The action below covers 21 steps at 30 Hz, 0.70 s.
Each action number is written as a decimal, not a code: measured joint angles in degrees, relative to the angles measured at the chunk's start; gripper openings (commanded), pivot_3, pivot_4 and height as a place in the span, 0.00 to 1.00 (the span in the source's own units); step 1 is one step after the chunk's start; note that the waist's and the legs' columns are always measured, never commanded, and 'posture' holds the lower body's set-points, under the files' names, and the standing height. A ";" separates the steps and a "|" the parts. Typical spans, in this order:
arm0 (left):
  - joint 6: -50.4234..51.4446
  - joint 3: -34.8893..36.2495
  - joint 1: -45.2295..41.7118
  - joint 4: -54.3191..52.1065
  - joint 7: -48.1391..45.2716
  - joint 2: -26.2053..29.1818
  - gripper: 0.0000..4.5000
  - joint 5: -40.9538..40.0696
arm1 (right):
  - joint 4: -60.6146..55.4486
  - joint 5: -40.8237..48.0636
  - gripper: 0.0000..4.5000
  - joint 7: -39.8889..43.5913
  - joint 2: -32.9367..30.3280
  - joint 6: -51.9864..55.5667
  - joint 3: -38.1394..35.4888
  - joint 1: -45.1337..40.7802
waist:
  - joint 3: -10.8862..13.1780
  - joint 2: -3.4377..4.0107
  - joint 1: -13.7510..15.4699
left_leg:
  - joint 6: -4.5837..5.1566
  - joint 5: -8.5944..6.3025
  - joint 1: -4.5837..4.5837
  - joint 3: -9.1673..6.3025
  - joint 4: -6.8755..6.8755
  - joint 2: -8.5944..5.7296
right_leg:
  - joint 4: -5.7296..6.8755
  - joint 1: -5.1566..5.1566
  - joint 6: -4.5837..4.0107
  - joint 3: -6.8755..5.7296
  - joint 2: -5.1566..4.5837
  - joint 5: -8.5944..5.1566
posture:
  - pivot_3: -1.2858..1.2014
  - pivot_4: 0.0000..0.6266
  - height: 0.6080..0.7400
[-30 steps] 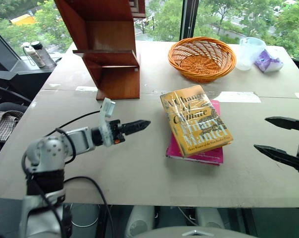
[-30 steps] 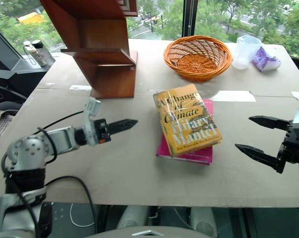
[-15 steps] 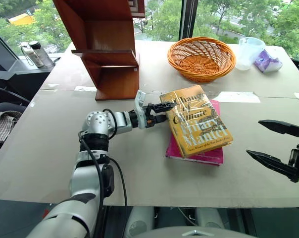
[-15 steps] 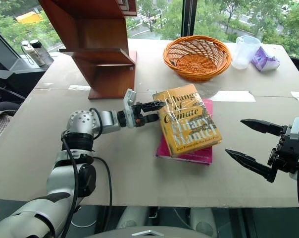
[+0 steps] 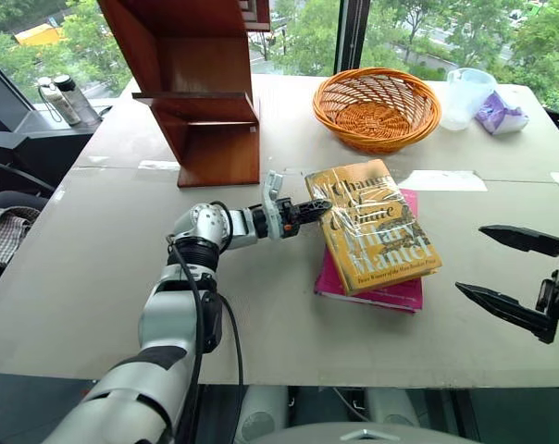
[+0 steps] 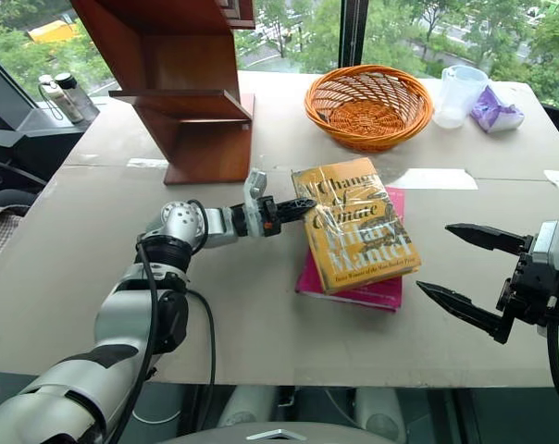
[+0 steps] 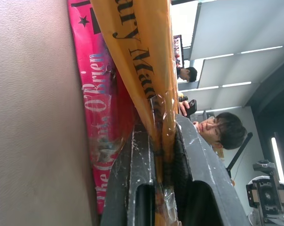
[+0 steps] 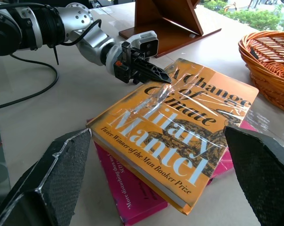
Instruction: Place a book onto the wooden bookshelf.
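The book lies near the middle of the desk, stacked on a pink book, with the bookshelf at about 10 o'clock from it and a basket at 12 o'clock. The left gripper comes in from 9 o'clock, and its jaws are clamped on the book's near-left edge; the left wrist view shows cover and plastic wrap pinched between them. The right gripper hangs at 3 o'clock of the book, jaws wide apart, touching nothing.

The hold looks shallow, on one edge of a glossy hardback. To lift well, raise that edge slowly so the cover does not slip or fan open, and leave the pink book lying flat. Bringing the right jaws onto the opposite edge would likely steady the weight before the swing to the shelf.
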 measured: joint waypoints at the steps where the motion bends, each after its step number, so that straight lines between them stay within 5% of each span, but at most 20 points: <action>1: 0.58 0.16 0.27 -0.93 -0.21 0.61 0.03 0.00 | 0.04 -0.04 1.00 -0.06 -0.01 -0.11 0.24 -0.03 | 0.00 0.00 -0.04 | 0.00 0.00 -0.02 0.00 0.00 0.01 | 0.01 -0.03 0.04 0.01 0.00 0.03 | 0.52 0.24 0.95; 12: 14.33 12.48 -0.88 -34.14 8.69 9.60 0.03 -8.90 | 8.73 -2.58 1.00 0.05 -0.23 -4.65 8.48 -9.55 | 0.08 -0.14 0.50 | -0.22 0.14 -0.11 -0.03 0.07 -0.02 | 0.01 -0.03 0.17 -0.05 -0.14 0.10 | 0.52 0.24 0.95; 17: 7.15 6.52 -11.89 -51.38 9.57 15.64 0.03 -6.97 | 17.64 -4.79 1.00 1.50 -0.59 -7.86 11.88 -17.97 | 0.14 -0.24 0.16 | -0.29 0.17 -0.06 0.04 0.01 -0.10 | -0.02 -0.02 0.17 0.00 -0.08 0.10 | 0.52 0.24 0.95; 21: -12.30 -6.31 -14.73 -60.18 2.17 25.98 0.03 6.29 | 25.42 -6.82 1.00 2.85 -0.39 -10.95 13.93 -23.44 | 0.12 0.04 -0.10 | -0.33 0.20 0.07 0.20 -0.14 -0.05 | -0.03 -0.03 0.20 0.16 0.13 0.09 | 0.52 0.24 0.95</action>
